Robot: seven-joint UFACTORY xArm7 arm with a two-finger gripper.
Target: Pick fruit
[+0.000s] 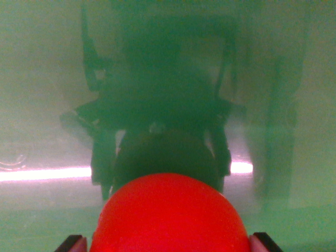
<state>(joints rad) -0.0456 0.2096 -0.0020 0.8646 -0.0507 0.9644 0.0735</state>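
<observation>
A round red fruit [169, 216], glossy and smooth, fills the bottom centre of the frame, sitting between the gripper [168, 242], whose fingertips [77, 244] show at the bottom left and bottom right corners, beside its widest part; whether they are pressing on it I cannot tell. It looks firm, light and slippery, best held across the middle. The shiny green surface [47, 79] mirrors the arm; above the fruit it lies open, no edges visible.

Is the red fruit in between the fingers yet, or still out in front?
In between. The red fruit fills the bottom of the wrist view with a fingertip at each side. Cannot tell whether they touch it.
</observation>
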